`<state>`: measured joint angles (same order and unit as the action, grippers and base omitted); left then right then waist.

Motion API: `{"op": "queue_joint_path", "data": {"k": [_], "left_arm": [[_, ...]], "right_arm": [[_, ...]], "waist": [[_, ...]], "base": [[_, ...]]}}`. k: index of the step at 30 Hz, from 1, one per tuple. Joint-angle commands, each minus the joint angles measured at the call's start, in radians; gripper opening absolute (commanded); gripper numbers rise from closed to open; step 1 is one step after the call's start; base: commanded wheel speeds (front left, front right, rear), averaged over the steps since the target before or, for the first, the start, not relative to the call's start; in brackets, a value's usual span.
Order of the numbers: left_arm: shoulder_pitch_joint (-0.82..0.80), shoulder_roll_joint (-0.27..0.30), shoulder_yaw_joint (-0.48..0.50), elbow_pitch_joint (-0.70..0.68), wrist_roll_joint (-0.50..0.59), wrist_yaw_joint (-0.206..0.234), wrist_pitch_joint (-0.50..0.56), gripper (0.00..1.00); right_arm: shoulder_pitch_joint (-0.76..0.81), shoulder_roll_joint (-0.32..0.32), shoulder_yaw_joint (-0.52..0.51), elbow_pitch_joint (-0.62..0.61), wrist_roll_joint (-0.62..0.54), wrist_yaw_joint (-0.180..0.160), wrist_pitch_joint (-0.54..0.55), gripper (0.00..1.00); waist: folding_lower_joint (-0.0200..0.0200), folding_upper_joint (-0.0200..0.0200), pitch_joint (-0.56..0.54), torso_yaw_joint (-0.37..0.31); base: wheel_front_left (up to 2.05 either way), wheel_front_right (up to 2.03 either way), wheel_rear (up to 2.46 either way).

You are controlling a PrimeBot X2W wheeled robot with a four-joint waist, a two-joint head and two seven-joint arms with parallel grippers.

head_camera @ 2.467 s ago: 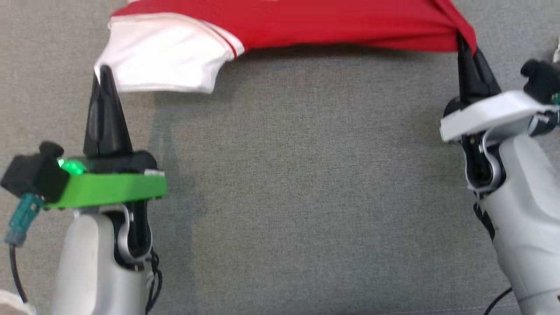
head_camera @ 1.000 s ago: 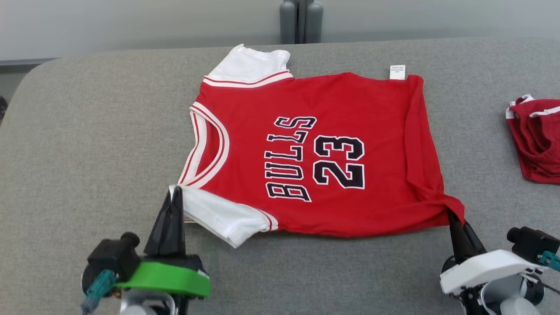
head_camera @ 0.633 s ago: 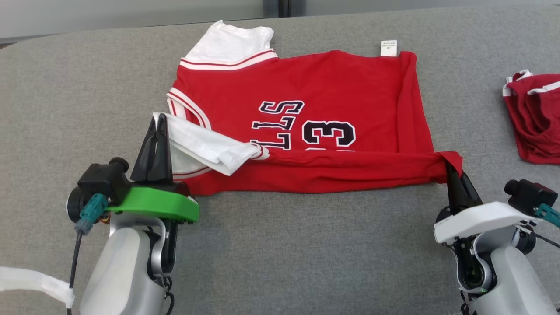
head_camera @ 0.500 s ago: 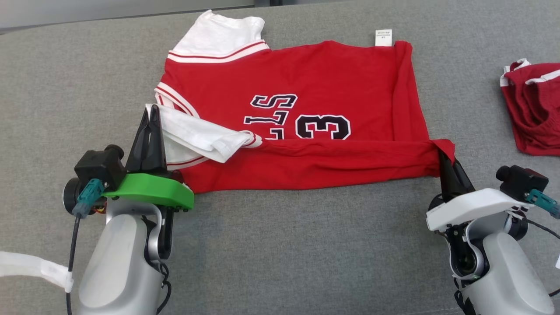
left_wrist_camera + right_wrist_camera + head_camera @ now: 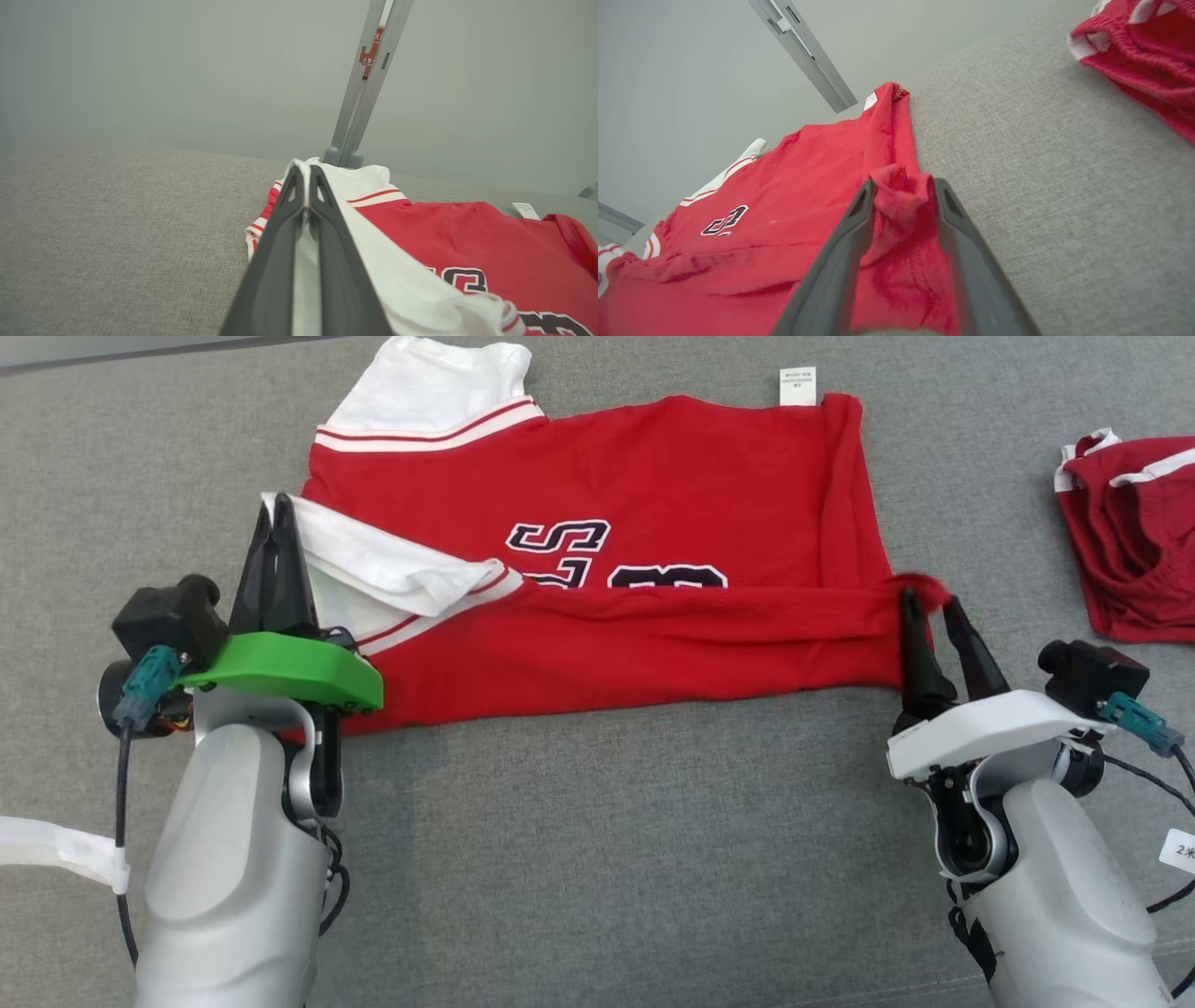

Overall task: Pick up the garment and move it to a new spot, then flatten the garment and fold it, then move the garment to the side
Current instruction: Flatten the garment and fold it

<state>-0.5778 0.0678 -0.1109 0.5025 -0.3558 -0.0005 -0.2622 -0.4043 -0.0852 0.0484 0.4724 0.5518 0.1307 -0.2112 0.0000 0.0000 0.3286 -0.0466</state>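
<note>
The grey desk [image 5: 597, 859] carries the garment [image 5: 672, 467], a red jersey at centre, its near edge folded back over the lettering. A second red garment [image 5: 1134, 541] lies well apart at the right. The left pincer [image 5: 277, 513] is clamped on the white sleeve [image 5: 392, 574]; the left wrist view shows its fingers [image 5: 275, 261] pressed together. The right pincer [image 5: 929, 607] stands parted; the right wrist view shows the red corner [image 5: 901, 196] between its fingers.

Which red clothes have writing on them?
The big red jersey in the middle, with black lettering; the crumpled red garment at the right shows none.
</note>
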Motion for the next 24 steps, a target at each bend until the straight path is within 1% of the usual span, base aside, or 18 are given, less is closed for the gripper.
{"op": "queue_joint_path", "data": {"k": [1,4,9,14,17,20,24], "left_arm": [[-0.019,-0.004,0.014,-0.013,0.011,-0.012,-0.003,1.0],[0.004,-0.007,0.035,-0.048,0.025,-0.032,-0.003,1.0],[0.069,-0.013,0.054,-0.106,0.038,-0.058,-0.003,1.0],[0.16,-0.014,0.071,-0.153,0.032,-0.07,-0.003,1.0],[0.224,-0.015,0.083,-0.148,0.026,-0.065,-0.003,1.0],[0.274,-0.015,0.084,-0.111,0.017,-0.063,0.007,1.0],[0.315,-0.015,0.072,-0.055,-0.003,-0.062,0.084,1.0]], "right_arm": [[-0.013,-0.006,-0.002,-0.005,-0.001,0.0,-0.016,1.0],[-0.007,-0.015,-0.015,-0.031,-0.025,0.0,-0.034,1.0],[0.058,-0.018,-0.053,-0.109,-0.07,0.0,-0.045,1.0],[0.148,-0.011,-0.1,-0.167,-0.138,0.0,0.011,1.0],[0.202,0.003,-0.131,-0.203,-0.181,0.0,0.05,1.0],[0.242,0.018,-0.15,-0.231,-0.199,0.0,0.083,1.0],[0.274,0.028,-0.153,-0.262,-0.222,0.0,0.119,1.0]], "waist": [[0.0,0.0,-0.003,-0.002],[0.0,0.0,-0.011,-0.001],[0.0,0.0,-0.041,0.011],[0.0,0.0,-0.079,0.026],[0.0,0.0,-0.103,0.036],[0.0,0.0,-0.123,0.045],[0.0,0.0,-0.141,0.055]], "base": [[0.0,0.0,0.0],[0.0,0.0,0.0],[0.0,0.0,0.0],[0.0,0.0,0.0],[0.0,0.0,0.0],[0.0,0.0,0.0],[0.0,0.0,0.0]]}}
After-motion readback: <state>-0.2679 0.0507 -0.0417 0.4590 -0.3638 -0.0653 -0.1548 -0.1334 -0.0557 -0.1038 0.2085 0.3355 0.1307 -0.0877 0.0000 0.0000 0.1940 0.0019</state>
